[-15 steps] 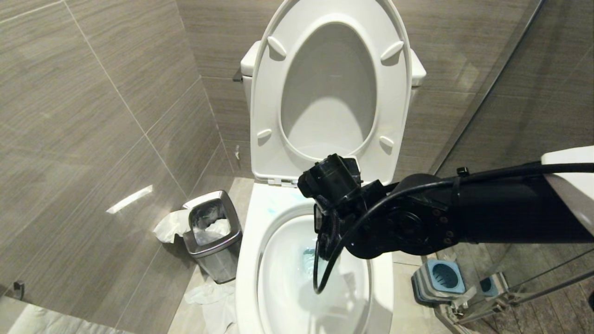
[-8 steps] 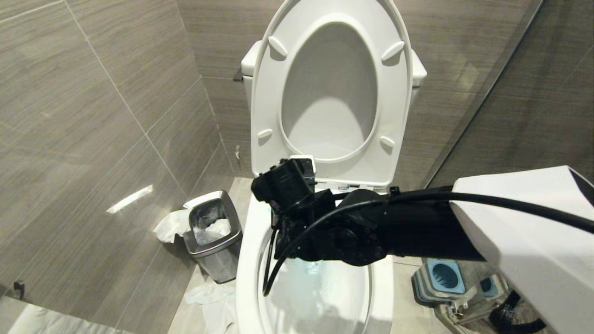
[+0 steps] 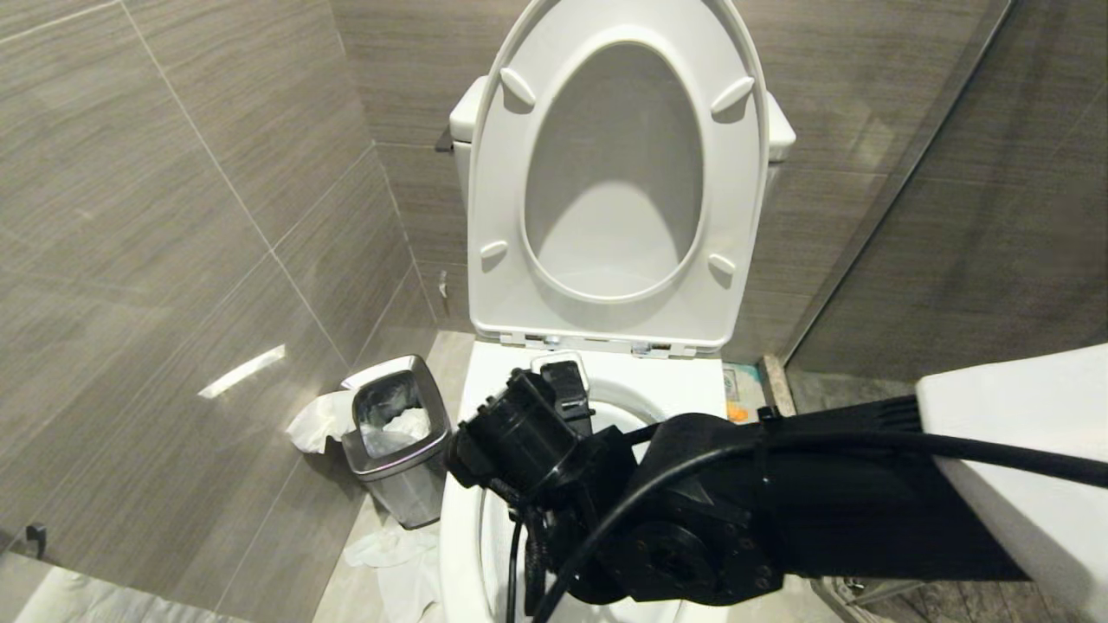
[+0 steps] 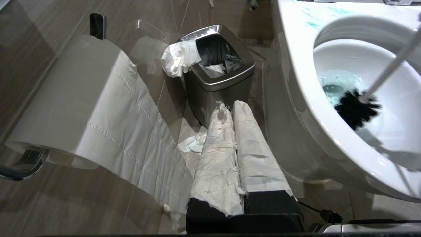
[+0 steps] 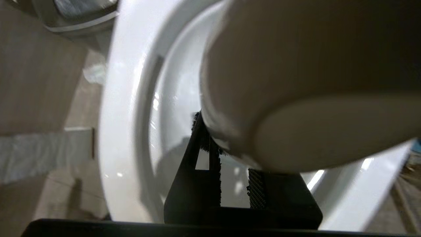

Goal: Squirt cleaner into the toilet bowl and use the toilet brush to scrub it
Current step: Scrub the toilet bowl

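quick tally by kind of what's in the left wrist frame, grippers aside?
Toilet bowl: 1
Toilet brush: 1
Steel waste bin: 1
Toilet paper roll: 1
Loose tissue wads: 2, one on the bin's rim, one on the floor
Total: 6

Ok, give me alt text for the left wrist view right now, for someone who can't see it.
The toilet brush, black head down inside the toilet bowl, sits beside pale blue water, with cleaner smeared on the rim. The left gripper, fingers wrapped in white paper and shut, points at a steel waste bin stuffed with tissue. A toilet paper roll trails a long sheet beside it.
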`<state>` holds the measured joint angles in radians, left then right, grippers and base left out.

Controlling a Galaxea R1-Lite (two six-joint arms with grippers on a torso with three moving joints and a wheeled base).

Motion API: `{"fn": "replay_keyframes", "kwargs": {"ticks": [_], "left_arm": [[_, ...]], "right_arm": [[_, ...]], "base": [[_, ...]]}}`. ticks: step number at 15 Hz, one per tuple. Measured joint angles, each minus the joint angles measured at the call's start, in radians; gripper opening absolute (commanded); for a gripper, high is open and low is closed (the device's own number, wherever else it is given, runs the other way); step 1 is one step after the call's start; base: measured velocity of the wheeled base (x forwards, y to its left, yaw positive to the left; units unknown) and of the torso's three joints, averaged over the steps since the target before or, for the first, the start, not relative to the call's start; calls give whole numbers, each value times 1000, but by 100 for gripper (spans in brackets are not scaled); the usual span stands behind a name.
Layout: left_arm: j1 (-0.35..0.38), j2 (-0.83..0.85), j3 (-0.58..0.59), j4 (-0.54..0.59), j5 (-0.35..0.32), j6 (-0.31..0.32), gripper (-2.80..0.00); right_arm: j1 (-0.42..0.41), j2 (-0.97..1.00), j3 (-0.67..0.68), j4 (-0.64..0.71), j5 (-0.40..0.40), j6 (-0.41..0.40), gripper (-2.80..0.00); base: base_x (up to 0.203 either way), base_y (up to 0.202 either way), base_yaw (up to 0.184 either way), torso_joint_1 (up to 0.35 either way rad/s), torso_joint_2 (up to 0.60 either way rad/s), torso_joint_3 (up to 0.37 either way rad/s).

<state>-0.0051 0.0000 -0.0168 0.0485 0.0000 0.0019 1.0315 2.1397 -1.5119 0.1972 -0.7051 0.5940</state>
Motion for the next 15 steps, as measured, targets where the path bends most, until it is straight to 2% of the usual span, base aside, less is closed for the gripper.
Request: {"fn": "replay_keyframes", "kwargs": {"ticks": [4,8,11,15], "left_arm": [[0,0,0,0,0,-1,-280],[0,0,0,0,0,0,-280],[0,0,0,0,0,0,-280],[1,0,0,0,0,0,-280]], "right_arm": [[-33,-148,204,3,-1,6,-280],[-108,-202,223,-5,-6,-4,-280],[-141,-162,144,-43,-6,-15,-280],[-152,-21,-80,-83,-22,-73,-280]], "base": [[0,0,0,0,0,0],[0,0,0,0,0,0],[0,0,0,0,0,0],[0,0,0,0,0,0]]}}
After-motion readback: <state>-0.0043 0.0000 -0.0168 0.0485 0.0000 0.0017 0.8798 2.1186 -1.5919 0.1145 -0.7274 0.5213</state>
